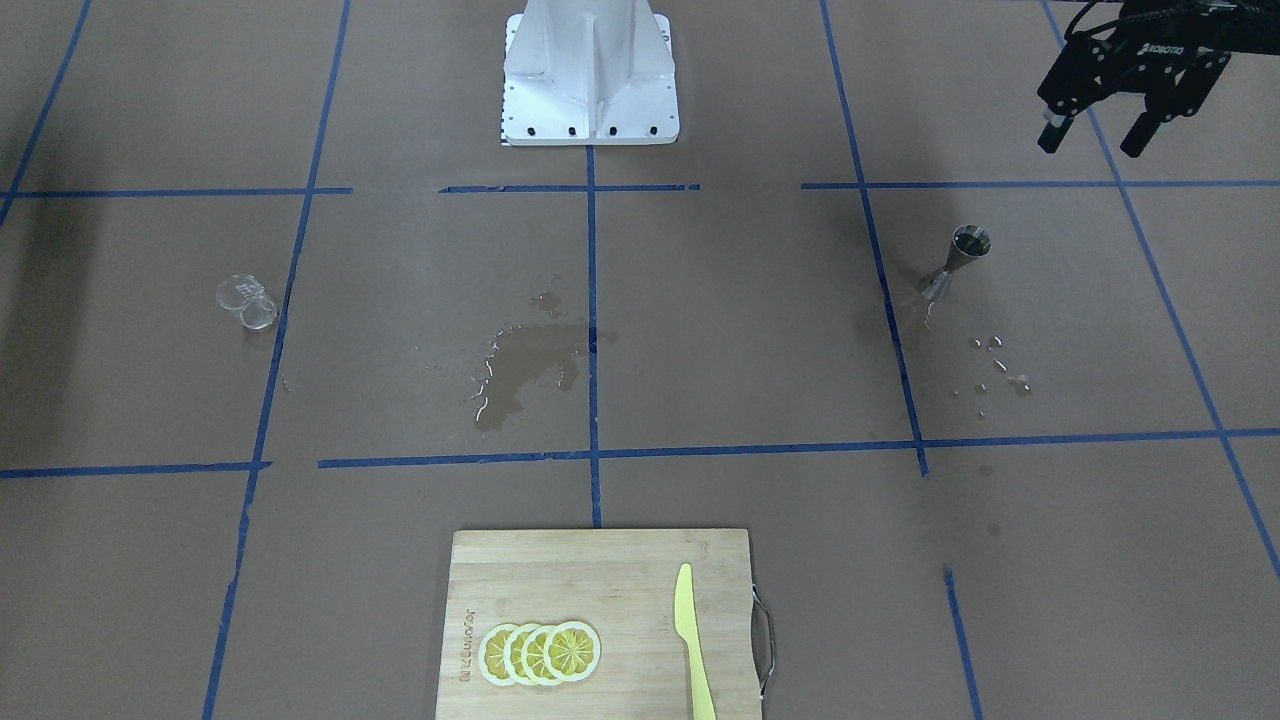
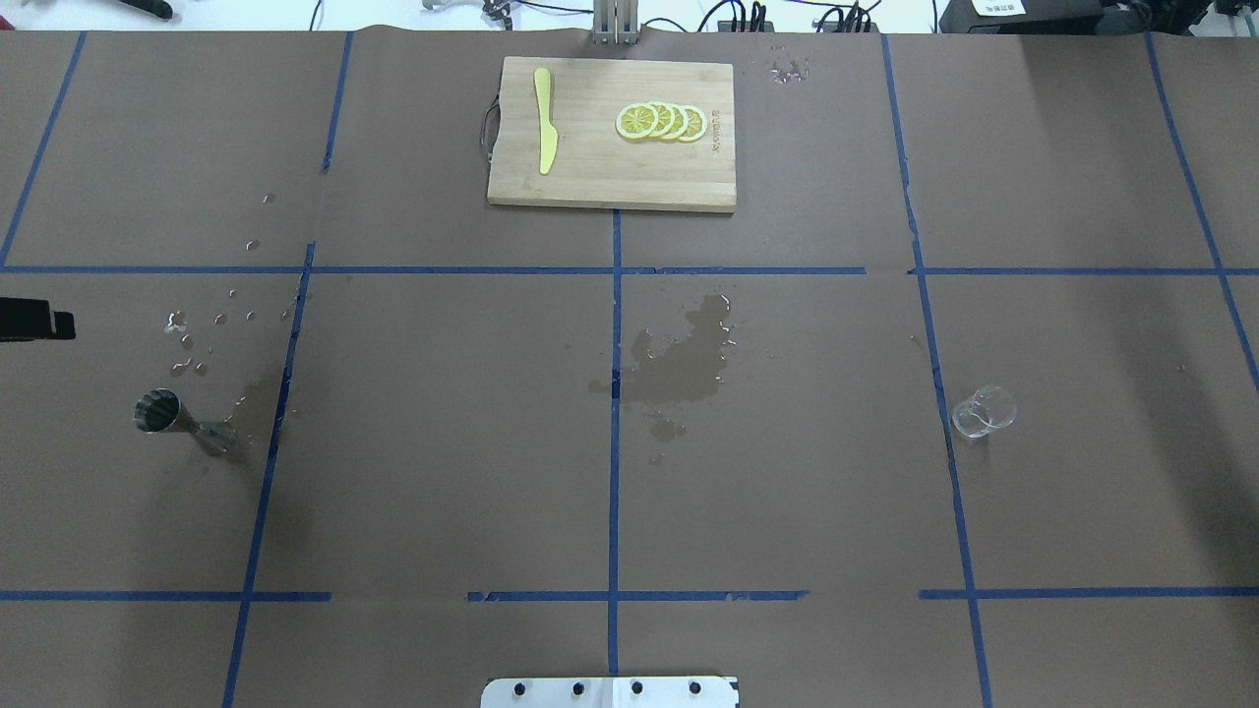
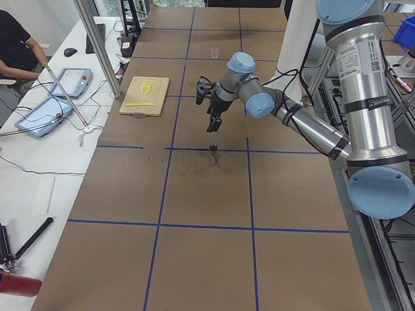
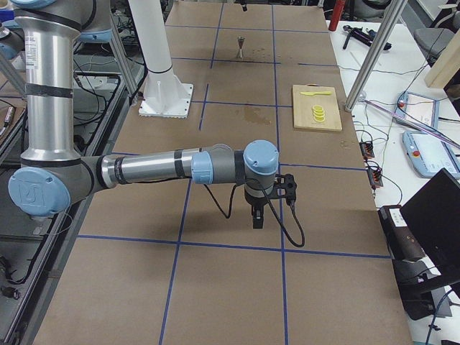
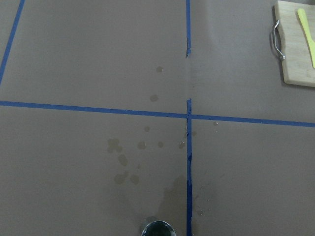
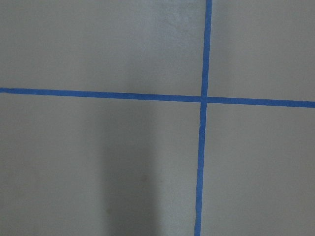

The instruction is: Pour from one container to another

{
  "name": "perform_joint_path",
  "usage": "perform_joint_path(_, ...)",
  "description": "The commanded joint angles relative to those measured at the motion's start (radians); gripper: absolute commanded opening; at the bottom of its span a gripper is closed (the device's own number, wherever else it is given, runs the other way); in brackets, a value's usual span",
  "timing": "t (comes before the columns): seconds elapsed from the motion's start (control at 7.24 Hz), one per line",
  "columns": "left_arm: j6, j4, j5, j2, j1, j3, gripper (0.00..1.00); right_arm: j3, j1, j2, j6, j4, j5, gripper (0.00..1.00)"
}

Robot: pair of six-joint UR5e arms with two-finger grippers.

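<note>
The small silver-grey metal hourglass jigger (image 1: 955, 262) stands upright on the brown-papered bench (image 1: 750, 330) toward the robot's left end, with water droplets (image 1: 1000, 365) beside it. The small clear round cup (image 1: 247, 302) sits toward the right end. The left gripper (image 1: 1092, 140) hangs near the jigger, jaws wide and empty. The right gripper (image 4: 256, 219) hovers over the bench; whether its jaws are apart, I cannot tell.

Brown table (image 2: 443, 472), jigger (image 2: 189, 424), clear cup (image 2: 984, 411), cutting board (image 2: 590, 182), puddle (image 2: 689, 366)
</note>
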Motion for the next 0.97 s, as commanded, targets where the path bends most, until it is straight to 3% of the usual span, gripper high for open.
perform_joint_path(0.0, -0.289, -0.037, 0.363, 0.076, 0.371, -0.014, 1.0, 0.018, -0.021, -0.001, 0.039, 0.0, -0.004, 1.0)
perform_joint_path(0.14, -0.383, -0.025, 0.492, 0.108, 0.513, -0.012, 1.0, 0.018, -0.026, 0.001, 0.039, 0.0, -0.005, 1.0)
perform_joint_path(0.41, -0.524, 0.071, 0.64, 0.113, 0.634, -0.008, 1.0, 0.02, -0.03, 0.001, 0.039, 0.0, -0.004, 1.0)
perform_joint_path(0.83, -0.695, 0.156, 0.754, 0.107, 0.721, -0.003, 1.0, 0.024, -0.033, 0.001, 0.039, 0.002, -0.004, 1.0)
